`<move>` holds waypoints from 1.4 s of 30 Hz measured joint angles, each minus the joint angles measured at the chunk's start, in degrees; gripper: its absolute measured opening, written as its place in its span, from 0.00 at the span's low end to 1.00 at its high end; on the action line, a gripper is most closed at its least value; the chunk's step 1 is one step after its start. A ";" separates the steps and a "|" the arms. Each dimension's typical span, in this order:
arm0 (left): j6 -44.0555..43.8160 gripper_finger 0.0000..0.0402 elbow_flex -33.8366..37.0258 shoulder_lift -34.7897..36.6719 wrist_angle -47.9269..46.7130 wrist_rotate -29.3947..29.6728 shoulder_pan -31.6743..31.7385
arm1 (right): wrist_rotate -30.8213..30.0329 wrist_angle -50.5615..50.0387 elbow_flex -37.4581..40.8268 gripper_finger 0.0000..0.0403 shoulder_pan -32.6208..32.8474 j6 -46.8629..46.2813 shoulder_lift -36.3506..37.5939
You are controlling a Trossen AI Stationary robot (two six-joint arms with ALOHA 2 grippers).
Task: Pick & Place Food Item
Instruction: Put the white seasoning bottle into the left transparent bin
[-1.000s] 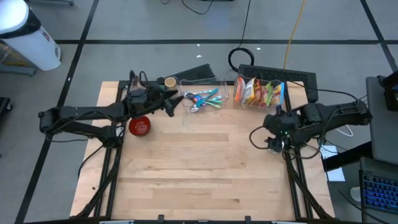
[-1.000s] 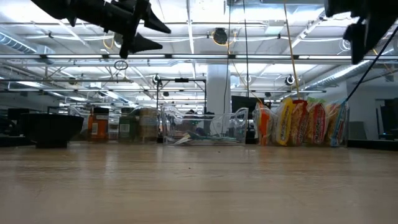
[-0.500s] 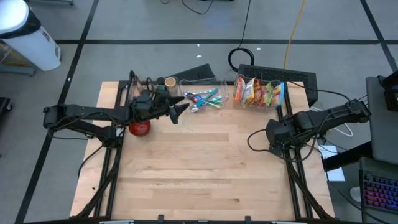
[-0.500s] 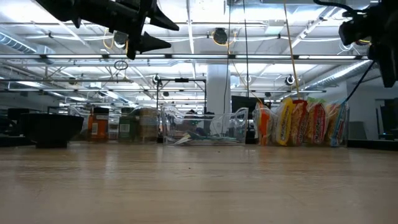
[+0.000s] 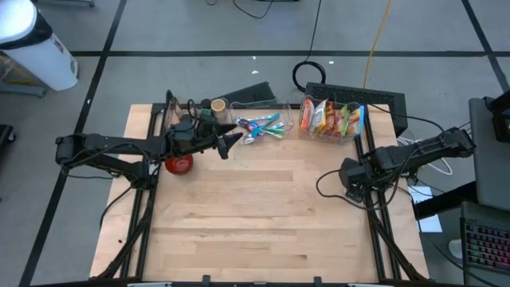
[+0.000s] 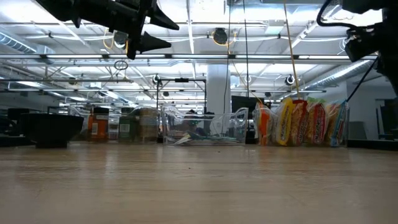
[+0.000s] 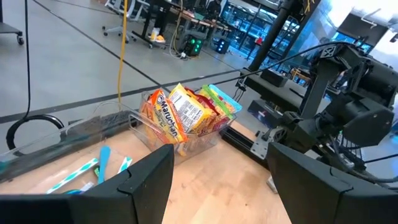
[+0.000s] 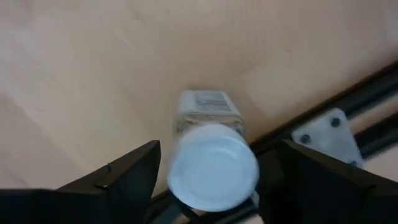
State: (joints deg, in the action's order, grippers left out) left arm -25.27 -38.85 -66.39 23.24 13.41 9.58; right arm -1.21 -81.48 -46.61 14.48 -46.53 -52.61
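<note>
While left pincer (image 5: 231,142) holds, right pincer (image 5: 351,185) dropped toward bottle (image 8: 210,152).

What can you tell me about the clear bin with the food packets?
The clear bin looks like transparent plastic, open on top, and stands at the table's far edge, right of centre. Bright noodle and snack packets stand upright inside, packed side by side in orange, yellow and green. No tool touches it; a second clear bin stands beside it.
</note>
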 joint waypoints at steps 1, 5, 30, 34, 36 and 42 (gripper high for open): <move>-0.21 0.66 -0.02 0.00 -0.02 0.00 0.00 | -0.17 0.69 -0.02 0.79 0.02 0.07 -0.04; -0.32 0.66 -0.01 0.00 -0.02 0.00 0.00 | -0.42 1.00 -0.02 0.78 0.02 0.79 -0.31; -1.35 0.66 0.00 0.00 0.67 0.00 0.00 | 3.01 6.28 0.02 0.48 0.04 1.15 -0.39; -1.90 0.66 -0.02 0.00 0.98 -0.96 0.01 | 3.02 9.66 0.02 0.48 0.04 0.81 -0.39; -1.67 0.66 0.00 0.00 0.96 -2.69 0.02 | 3.02 12.85 0.02 0.48 -0.08 0.75 -0.39; -0.55 0.66 -0.86 -0.01 0.26 -7.77 -0.20 | 2.87 27.49 0.02 0.48 -1.71 1.27 -0.43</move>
State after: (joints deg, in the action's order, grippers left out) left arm -25.81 -39.71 -66.40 23.51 5.64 9.39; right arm 1.65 -53.99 -46.59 12.77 -45.26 -53.04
